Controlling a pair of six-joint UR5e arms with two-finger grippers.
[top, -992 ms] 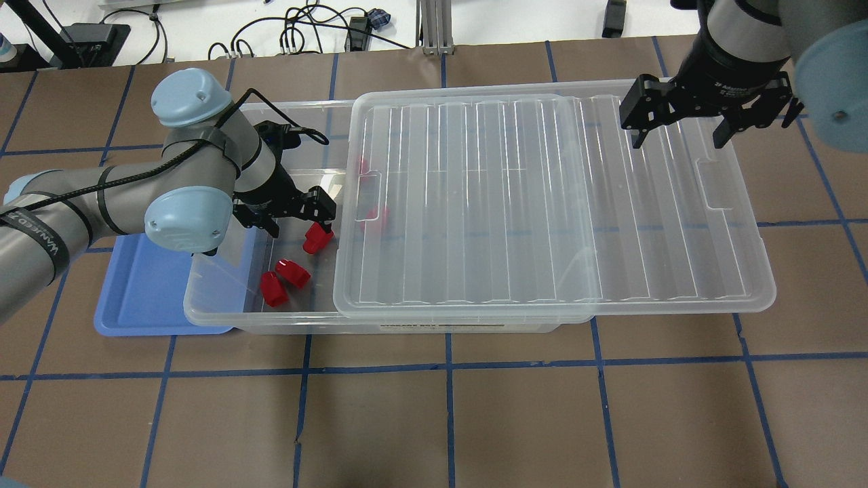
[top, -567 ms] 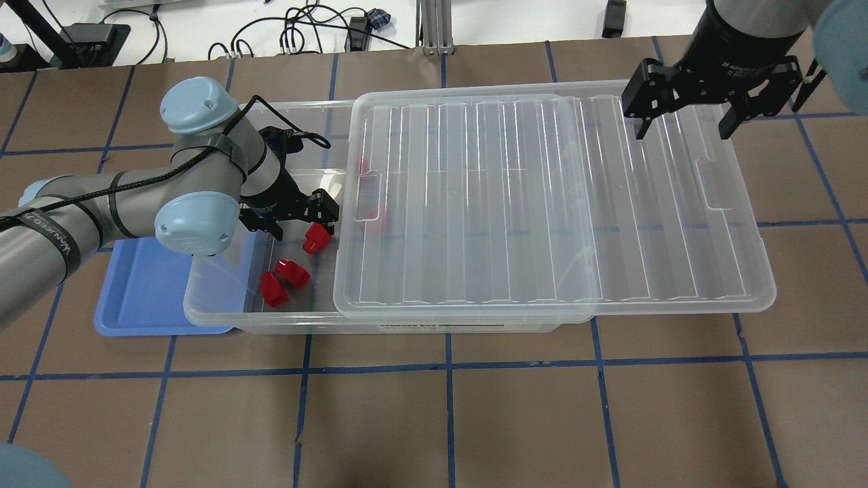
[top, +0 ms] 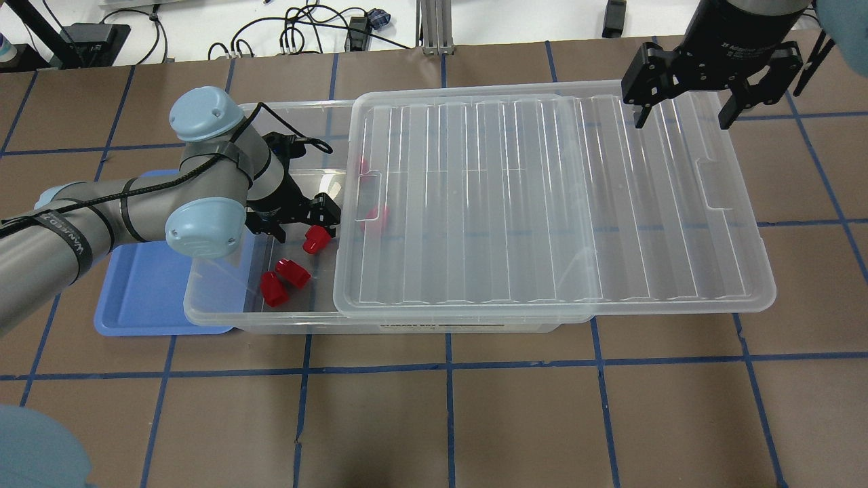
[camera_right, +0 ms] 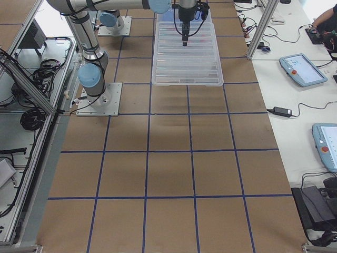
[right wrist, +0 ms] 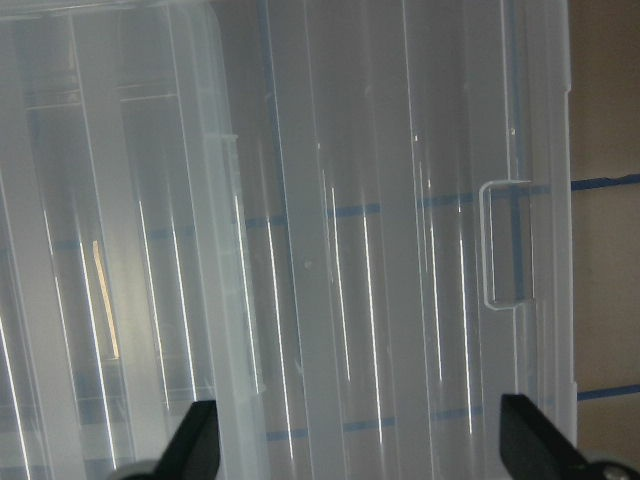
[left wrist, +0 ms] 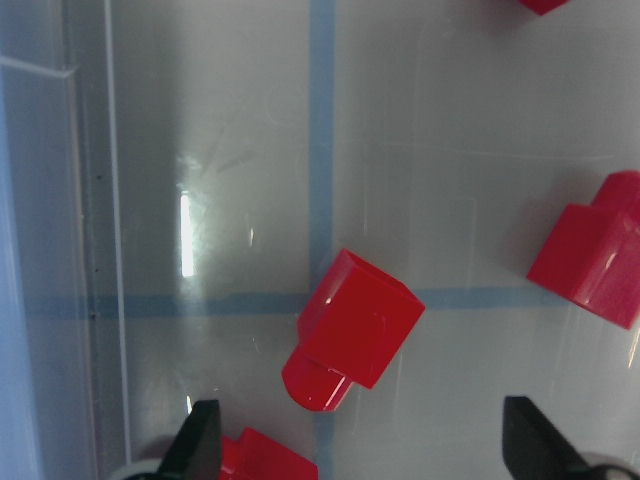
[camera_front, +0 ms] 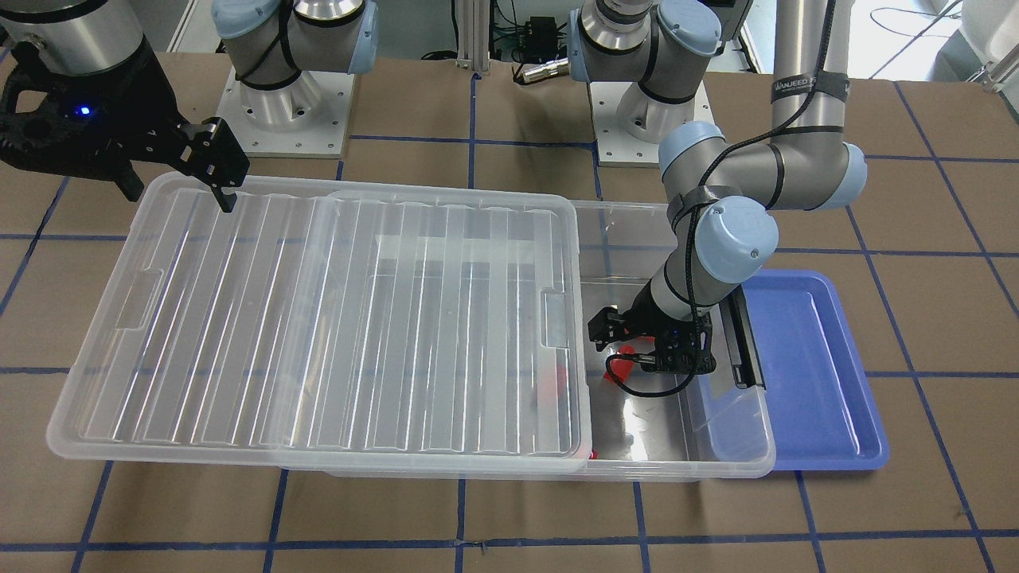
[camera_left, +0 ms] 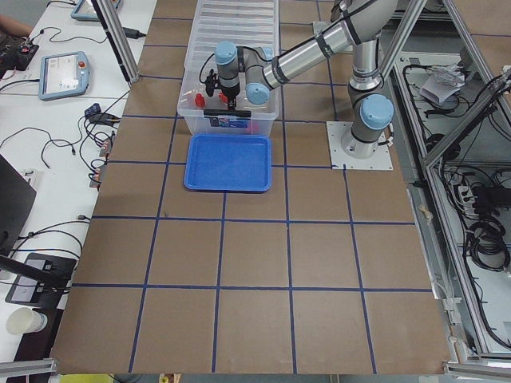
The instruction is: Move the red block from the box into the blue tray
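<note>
Hovering over red block (left wrist: 355, 330) in box (top: 217, 313) with left gripper (left wrist: 365, 445) wide open, empty; picking stage. Next: lower astride it, then close.

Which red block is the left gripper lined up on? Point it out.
The lone red block by the lid's edge, centred between the left gripper's open fingers. The other two uncovered blocks lie paired, farther off.

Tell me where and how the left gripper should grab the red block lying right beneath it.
I'd grip the red block across the two flat sides of its square body, not the round stud. Come straight down with the left gripper, wrist turned: the block lies skewed on the box floor.
</note>
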